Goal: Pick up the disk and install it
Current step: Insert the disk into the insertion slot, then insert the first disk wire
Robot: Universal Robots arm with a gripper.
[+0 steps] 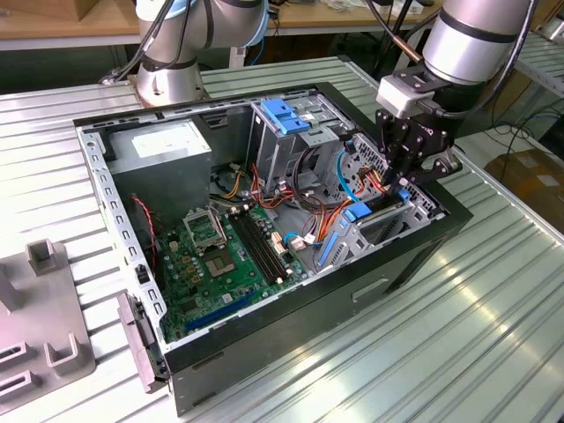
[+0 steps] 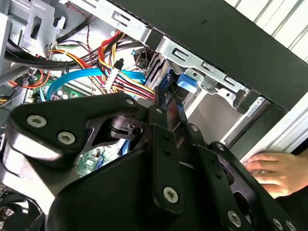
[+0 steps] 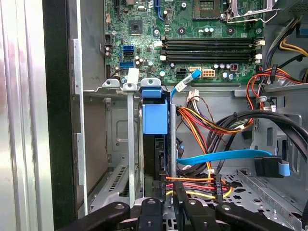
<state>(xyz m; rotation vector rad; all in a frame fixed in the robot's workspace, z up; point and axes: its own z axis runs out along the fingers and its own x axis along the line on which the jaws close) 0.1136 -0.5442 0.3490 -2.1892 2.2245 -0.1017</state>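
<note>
My black gripper [image 1: 407, 176] seems pinched narrow on the grey-metal, blue-framed disk [image 3: 155, 118], standing on edge in the steel drive bay [image 3: 108, 125], so I should press squarely along its rails.

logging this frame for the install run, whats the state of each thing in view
disk: standing on edge in the bay by the case wall, gripped at its end
gripper: shut on the disk, reaching down into the case
computer case: side panel off, lying flat on the table
RAM slots: empty
thin blue cable: loose across the wiring
hand: resting beside the case
</note>
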